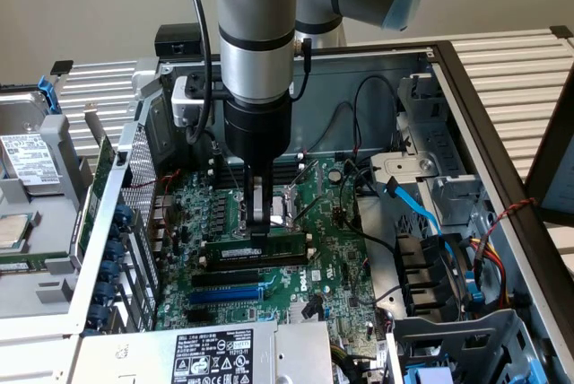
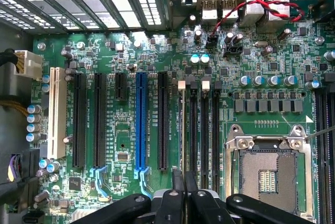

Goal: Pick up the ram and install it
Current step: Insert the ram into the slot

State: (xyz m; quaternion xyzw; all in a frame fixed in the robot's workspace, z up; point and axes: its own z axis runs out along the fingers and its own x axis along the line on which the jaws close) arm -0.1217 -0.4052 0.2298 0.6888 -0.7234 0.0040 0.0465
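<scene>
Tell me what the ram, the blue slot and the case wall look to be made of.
The ram: a thin dark green circuit board, matt, probably fibreglass laminate, with darker chips along it. The blue slot: moulded plastic by its look, evenly coloured and slightly glossy, with fine contacts inside. The case wall: apparently sheet metal, bare dull grey with folded edges.

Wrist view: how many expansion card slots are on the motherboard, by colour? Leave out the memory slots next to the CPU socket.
white slot: 1
black slots: 4 (three long, one short)
blue slot: 1
Total: 6
</scene>
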